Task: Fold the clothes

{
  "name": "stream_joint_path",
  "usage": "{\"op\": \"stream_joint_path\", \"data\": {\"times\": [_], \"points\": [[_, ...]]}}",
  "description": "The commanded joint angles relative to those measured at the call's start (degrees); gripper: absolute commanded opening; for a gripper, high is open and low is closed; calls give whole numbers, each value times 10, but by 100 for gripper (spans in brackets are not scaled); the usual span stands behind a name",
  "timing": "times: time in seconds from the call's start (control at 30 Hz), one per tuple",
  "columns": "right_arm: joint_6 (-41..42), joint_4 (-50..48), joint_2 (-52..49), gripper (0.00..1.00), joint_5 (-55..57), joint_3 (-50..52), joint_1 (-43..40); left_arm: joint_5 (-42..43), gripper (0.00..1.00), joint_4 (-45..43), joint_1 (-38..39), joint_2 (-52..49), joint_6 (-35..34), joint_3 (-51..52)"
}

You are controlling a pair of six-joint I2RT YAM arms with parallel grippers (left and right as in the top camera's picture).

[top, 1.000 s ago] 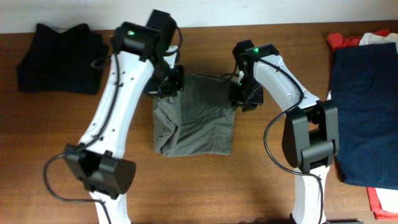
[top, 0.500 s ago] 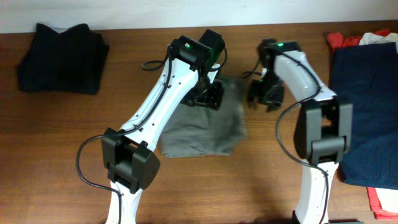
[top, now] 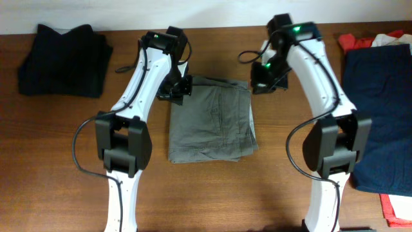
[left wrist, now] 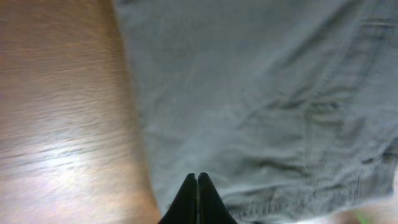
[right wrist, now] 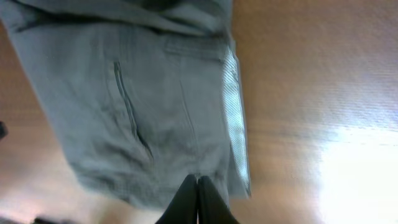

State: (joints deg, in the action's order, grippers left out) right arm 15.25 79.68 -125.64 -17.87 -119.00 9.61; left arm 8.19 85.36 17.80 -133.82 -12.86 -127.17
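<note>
A grey-green garment (top: pixel 211 122) lies folded into a flat rectangle in the middle of the table. My left gripper (top: pixel 177 90) is at its far left corner. In the left wrist view the fingers (left wrist: pixel 197 177) are shut, with the tips over the garment's (left wrist: pixel 261 93) edge and no cloth showing between them. My right gripper (top: pixel 264 81) is just right of the far right corner. In the right wrist view its fingers (right wrist: pixel 197 179) are shut above the garment (right wrist: pixel 137 93), which shows a pocket seam and a pale inner band.
A folded black garment (top: pixel 63 59) lies at the far left. A large navy cloth (top: pixel 376 109) covers the right side, with red and white clothes (top: pixel 364 41) behind it and a red piece (top: pixel 396 206) at the front right corner.
The left arm moved a little right over the garment, then came back to the far left corner. The right arm rose and moved off the cloth. The garment now lies flat.
</note>
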Motion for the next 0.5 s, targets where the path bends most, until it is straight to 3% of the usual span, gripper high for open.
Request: {"op": "stream_joint_path", "data": {"times": [0.0,0.13,0.27,0.37,0.43,0.47], "points": [[2,-78,-5,4,9,64,27,87,1,-39,-19,-41,33,5],[2,-242,-15,4,0,156,39,86,1,-146,-19,-92,33,5],[14,-311,-32,4,36,205,34,24,1,-188,-27,-126,33,5],[17,-275,-38,4,75,189,19,-42,1,-149,-38,-127,33,-17],[17,-190,-21,4,76,104,-17,-42,0,-59,-57,-122,33,-112],[17,-102,-15,4,76,22,-36,-39,0,28,-67,-118,33,-207]]}}
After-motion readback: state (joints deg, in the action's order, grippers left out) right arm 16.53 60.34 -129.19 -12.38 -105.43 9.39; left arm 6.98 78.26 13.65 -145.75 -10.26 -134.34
